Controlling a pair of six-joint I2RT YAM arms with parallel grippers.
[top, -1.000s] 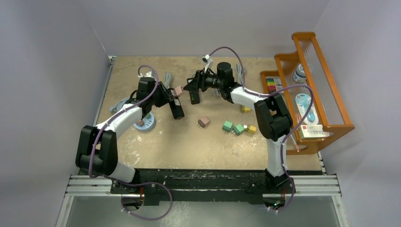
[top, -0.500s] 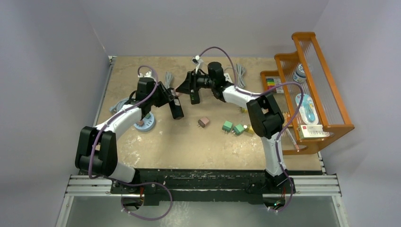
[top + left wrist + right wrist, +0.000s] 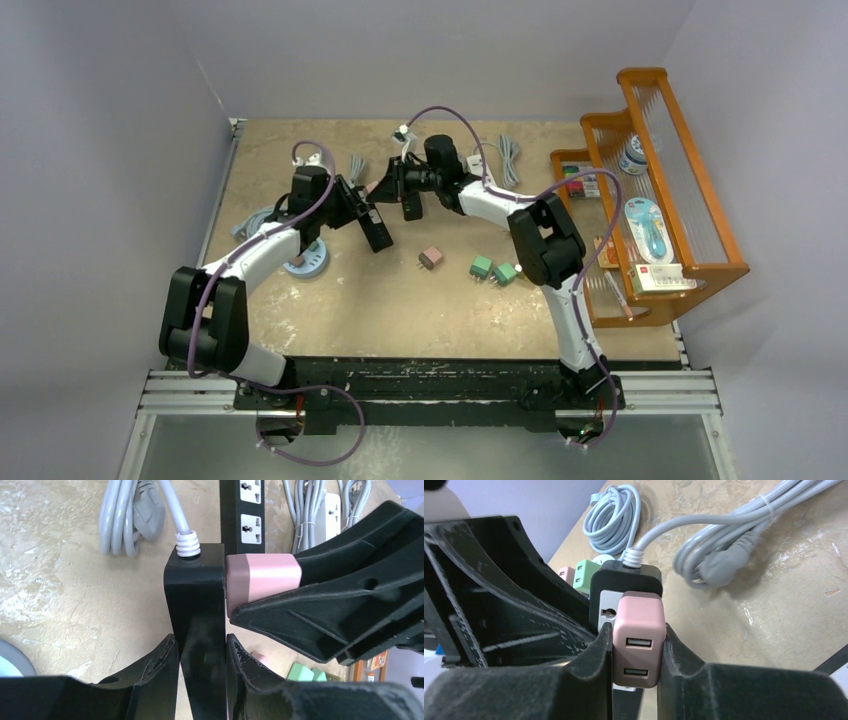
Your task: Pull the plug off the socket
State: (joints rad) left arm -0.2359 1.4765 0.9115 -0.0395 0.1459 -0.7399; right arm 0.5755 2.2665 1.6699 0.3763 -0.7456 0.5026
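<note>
Risk of a slipped grip or a twisted strip on the pull

Right gripper is pinched narrow on the pink plug, which sits pushed into a socket of the black power strip, held up over the table toward its far middle; left gripper is clamped narrow on the strip's body, just beside the plug; the plug's sides look smooth, so the fingers may slide off if the pins hold tight; a pull not straight out from the socket would likely bind the pins or twist the strip in the left grip; the cord at the strip's end could drag if the strip swings.
</note>
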